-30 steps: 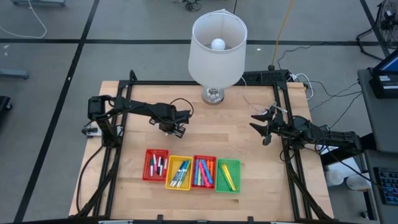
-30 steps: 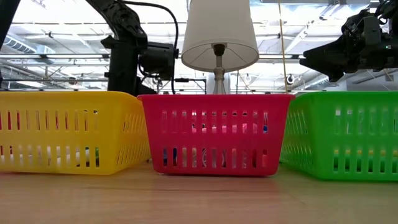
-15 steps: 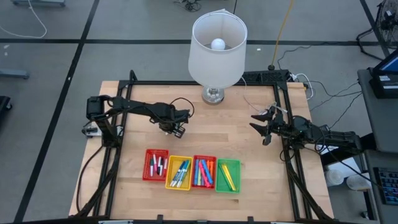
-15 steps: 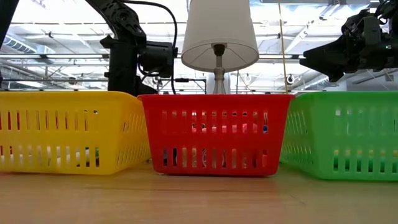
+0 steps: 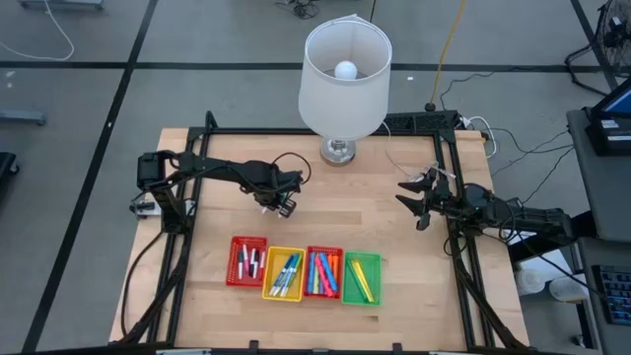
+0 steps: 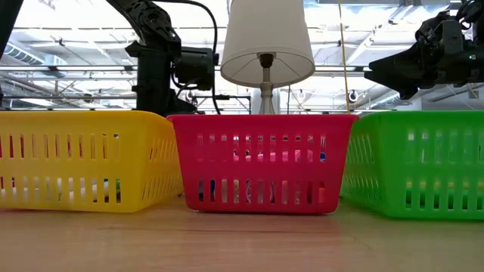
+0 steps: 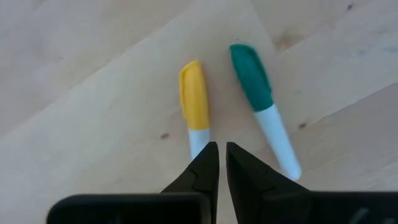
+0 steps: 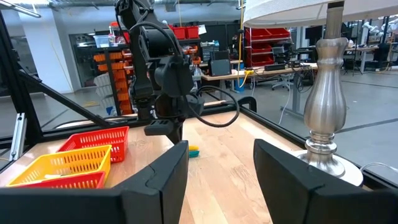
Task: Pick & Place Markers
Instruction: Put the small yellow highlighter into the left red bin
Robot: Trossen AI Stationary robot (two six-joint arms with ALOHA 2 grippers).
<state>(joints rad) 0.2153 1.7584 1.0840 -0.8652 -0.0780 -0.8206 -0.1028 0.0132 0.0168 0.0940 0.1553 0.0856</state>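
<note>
- The left end effector (image 7: 217, 152) hangs low over the tabletop (image 5: 375, 212), its 2 fingers nearly together with only a thin slit between them, gripping nothing.
- Directly ahead of its tips lie 2 loose markers, side by side and not touching: a yellow-capped marker (image 7: 194, 106), whose white barrel runs under the tips, and a green-capped marker (image 7: 263, 106) at about 1 o'clock from them.
- In my judgement the fingers sit aligned over the yellow-capped one to take it next, but they would have to spread first.
- The right end effector (image 5: 414, 204) waits at 3 o'clock on the tabletop, fingers part open and empty, clear of the work.
- 4 mesh trays stand in a row at 6 o'clock: a red tray (image 5: 247, 260), a yellow tray (image 5: 283, 273), a second red tray (image 5: 323, 272) and a green tray (image 5: 361, 278), each already carrying sorted markers, so the row serves as the drop-off.
- From above, the left arm covers most of both loose markers, so their spot shows better in the wrist pictures.
- The lamp (image 5: 345, 79) stands at 12 o'clock; its shade hides part of the tabletop.
- The low camera is largely blocked by tray walls; contents there are probably markers, but too screened to identify.
</note>
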